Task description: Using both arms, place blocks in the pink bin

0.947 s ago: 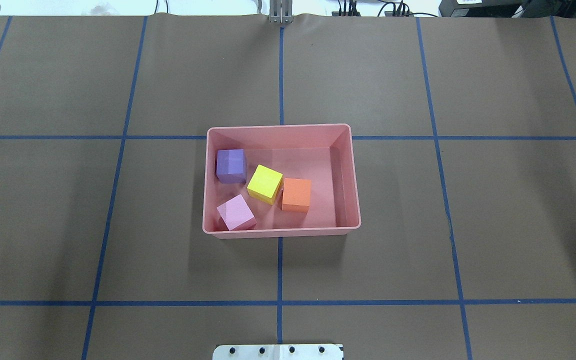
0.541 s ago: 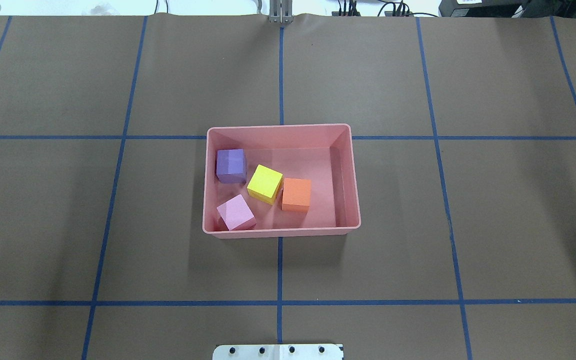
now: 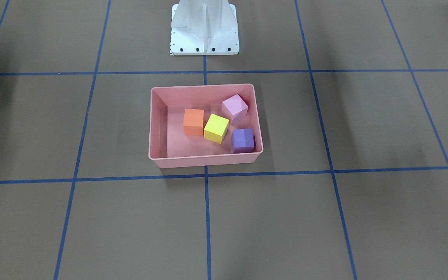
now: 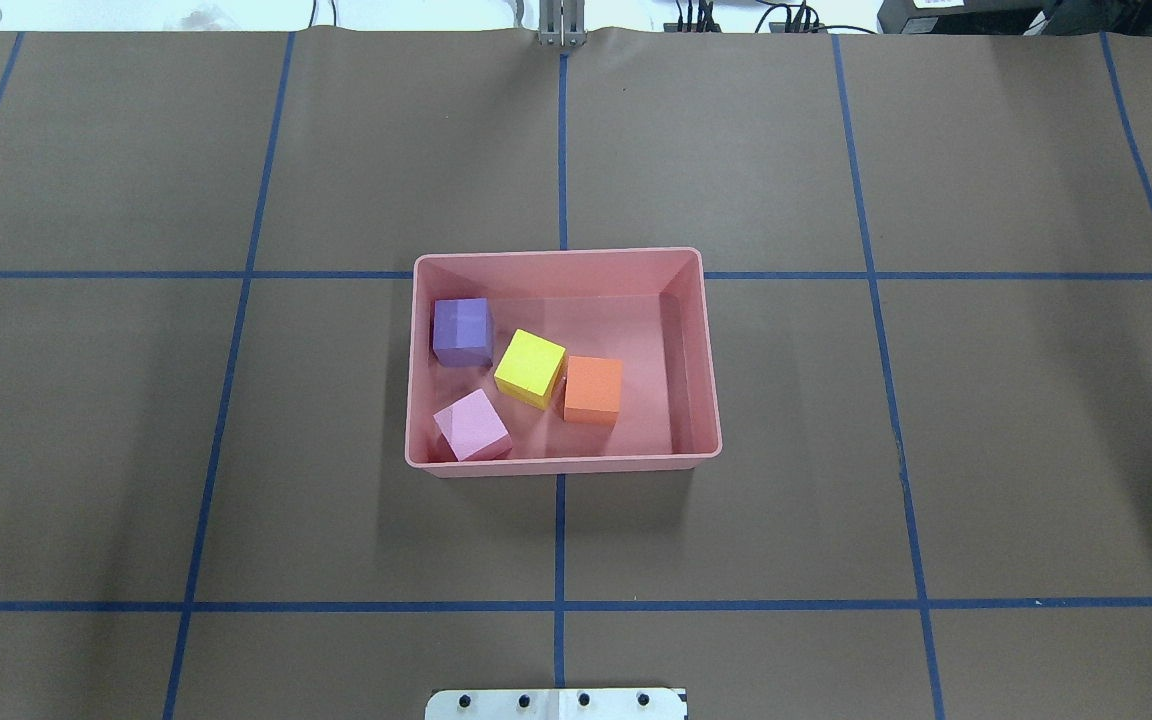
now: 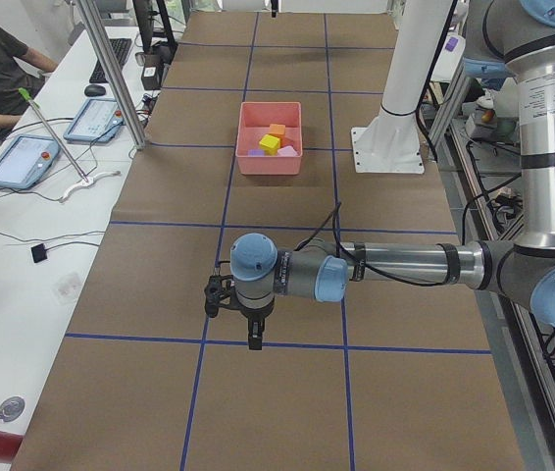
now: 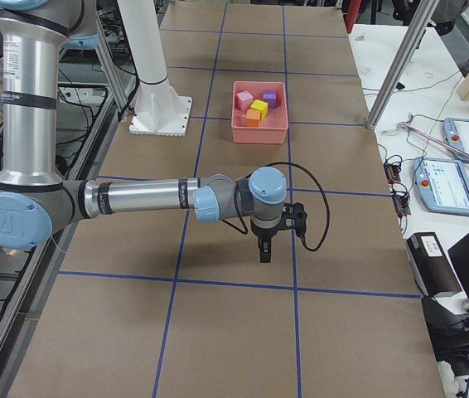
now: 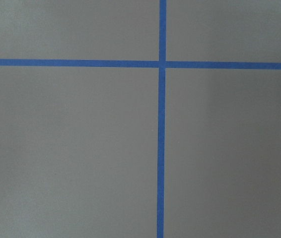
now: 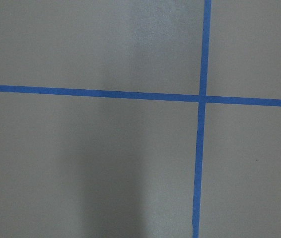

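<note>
Brown-paper counter, marked by blue tape lines, carries the workpieces. Left tool and right tool hang free above its opposite ends; jaw opening cannot be determined. Centrally, the pink bin holds all four blocks: pale pink block nearest, orange block, yellow block, purple block farthest.

The left arm stands upright from its shoulder, bends at the elbow and stretches its forearm level, low over the table. Its left wrist turns the left gripper straight down, clear of the surface. The right arm holds the same pose: upright upper part, bent elbow, level forearm, with the right wrist pointing the right gripper downward. Whether either gripper's jaws are apart or together cannot be told from these side views.
</note>
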Robot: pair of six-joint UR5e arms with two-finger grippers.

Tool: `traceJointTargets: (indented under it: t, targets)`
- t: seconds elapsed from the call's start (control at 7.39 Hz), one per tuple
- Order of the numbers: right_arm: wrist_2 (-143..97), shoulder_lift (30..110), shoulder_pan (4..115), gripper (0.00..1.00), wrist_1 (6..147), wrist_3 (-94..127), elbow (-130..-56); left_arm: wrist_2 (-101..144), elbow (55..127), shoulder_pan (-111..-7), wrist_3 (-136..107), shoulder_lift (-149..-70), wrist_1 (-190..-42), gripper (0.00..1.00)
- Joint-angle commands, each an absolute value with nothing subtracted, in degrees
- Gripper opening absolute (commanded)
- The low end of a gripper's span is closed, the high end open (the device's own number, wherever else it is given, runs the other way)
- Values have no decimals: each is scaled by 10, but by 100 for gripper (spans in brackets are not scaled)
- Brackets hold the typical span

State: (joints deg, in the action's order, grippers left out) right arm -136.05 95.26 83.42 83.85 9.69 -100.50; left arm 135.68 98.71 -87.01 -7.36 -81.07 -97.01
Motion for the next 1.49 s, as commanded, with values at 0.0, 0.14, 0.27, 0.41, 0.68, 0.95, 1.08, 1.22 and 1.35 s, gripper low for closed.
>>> traceJointTargets:
  t: [0.0, 0.14, 0.27, 0.41, 0.68, 0.95, 1.08, 1.22, 1.35]
  targets:
    - [-1361, 952, 823, 100, 838, 98, -1003, 1357, 991, -870, -73, -816, -971, 100]
    - [-1363, 952, 817, 100, 838, 101, -999, 1358, 1000, -870, -68, -817, -969, 99]
    - [-1364, 952, 816, 100, 838, 103, -998, 1358, 1007, -871, -68, -816, -969, 99]
    - [-1363, 953, 816, 100, 838, 105, -1000, 1358, 1010, -871, -68, -816, -969, 99]
    - [-1368, 972, 835, 100, 835, 105, -1008, 1374, 1012, -871, -68, -827, -945, 99]
    - [-1368, 991, 858, 100, 830, 102, -1019, 1382, 1017, -874, -67, -847, -906, 99]
    - [-1369, 995, 858, 100, 826, 101, -1024, 1378, 1021, -875, -67, -840, -910, 99]
    - [-1368, 994, 858, 100, 825, 100, -1027, 1377, 1023, -879, -67, -836, -911, 99]
    - [-1365, 991, 858, 100, 825, 97, -1026, 1376, 1012, -879, -69, -838, -911, 99]
